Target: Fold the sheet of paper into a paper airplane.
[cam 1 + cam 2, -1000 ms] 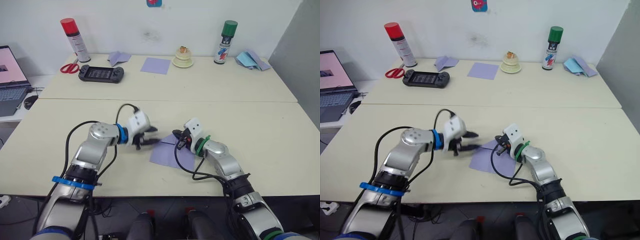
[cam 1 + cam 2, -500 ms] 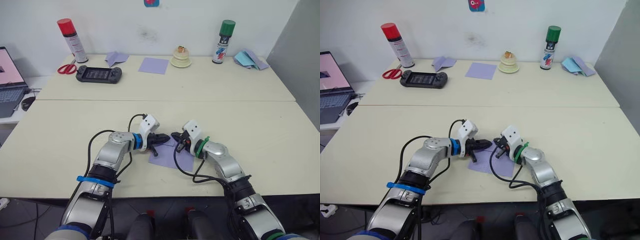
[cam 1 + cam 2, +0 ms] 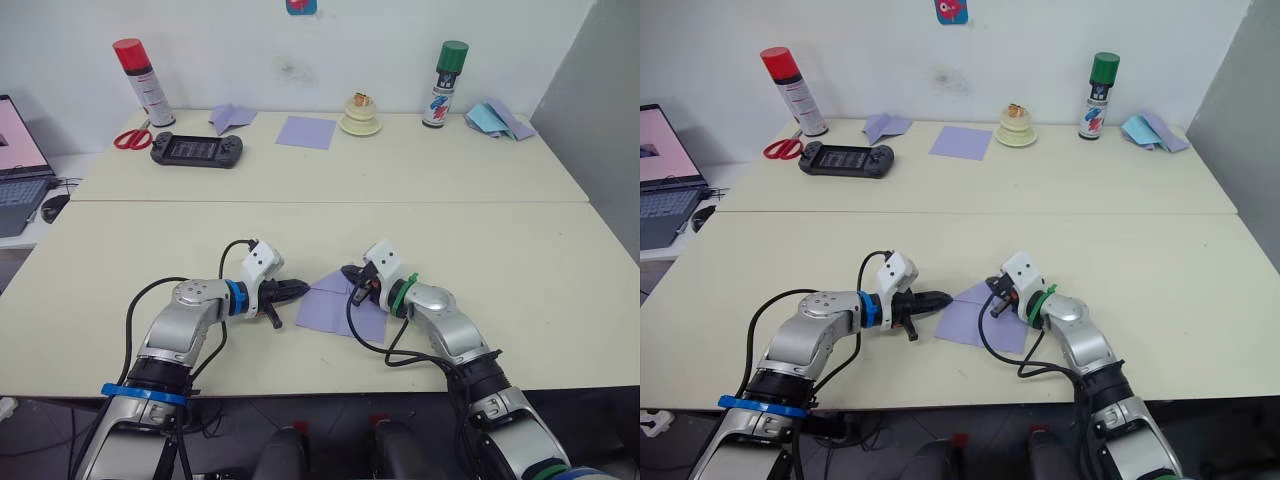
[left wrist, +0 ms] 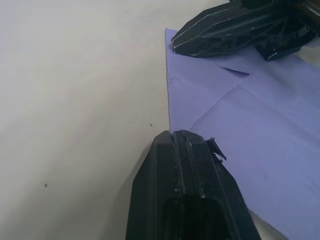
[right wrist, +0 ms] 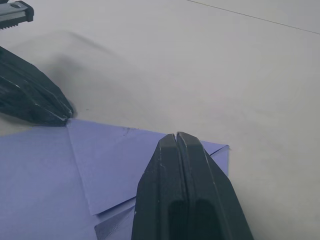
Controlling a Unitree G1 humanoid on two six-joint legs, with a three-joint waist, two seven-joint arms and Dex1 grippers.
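The lavender sheet of paper (image 3: 340, 310) lies flat on the near table, creased, with one corner folded over into a triangular flap (image 5: 107, 165). My left gripper (image 3: 303, 288) is shut, its tip (image 4: 172, 134) resting at the sheet's left edge. My right gripper (image 3: 347, 271) is shut too, and its tip (image 5: 176, 135) presses down on the sheet's far corner beside the flap. The two tips are a short way apart, both low on the table. No finished paper airplane is in view.
Along the far table stand a red spray can (image 3: 140, 80), scissors (image 3: 132, 138), a black game console (image 3: 197, 150), a folded lavender piece (image 3: 232, 117), a smooth lavender square (image 3: 305, 131), a cream stacked object (image 3: 360, 115), a green spray can (image 3: 440, 85) and light-blue paper (image 3: 495, 117). A laptop (image 3: 20, 165) sits at the left.
My left gripper reached over the sheet's left part, then drew back to its left edge, and its fingers have closed. The right gripper stayed on the far corner.
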